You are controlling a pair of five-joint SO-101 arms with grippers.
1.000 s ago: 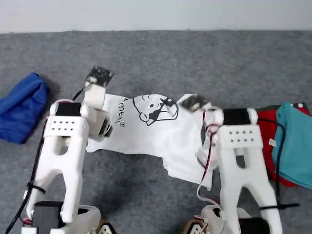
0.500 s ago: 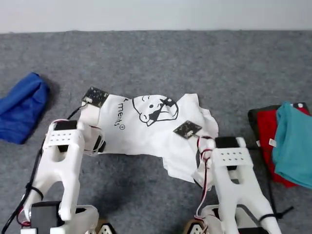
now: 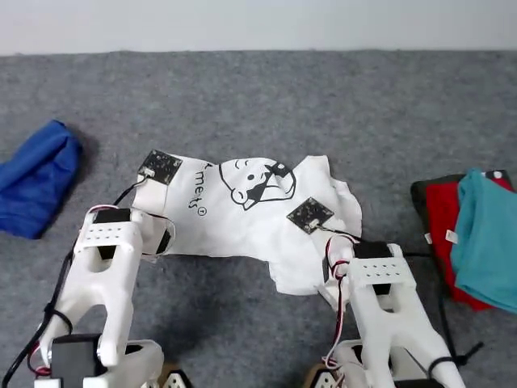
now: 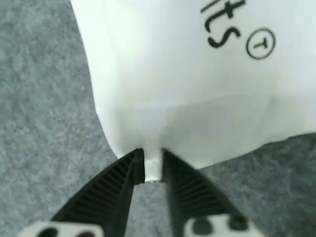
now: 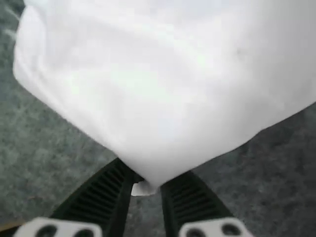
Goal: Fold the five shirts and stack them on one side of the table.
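**White T-shirt (image 3: pixel 242 218) pinched at its near hem, both claws**

The T-shirt lies mid-table (image 3: pixel 323 97) with its long axis running left to right, and all the cloth spreads away from your claws toward the far edge. Your left gripper (image 4: pixel 152 170) is nipped almost closed on the hem's left end; your right gripper (image 5: pixel 146 186) clamps the right end likewise. Any fold, I judge, goes straight away from you, with the right arm alone.

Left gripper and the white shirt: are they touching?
Touching. The left wrist view shows the left gripper pinching the white shirt hem between its fingers.
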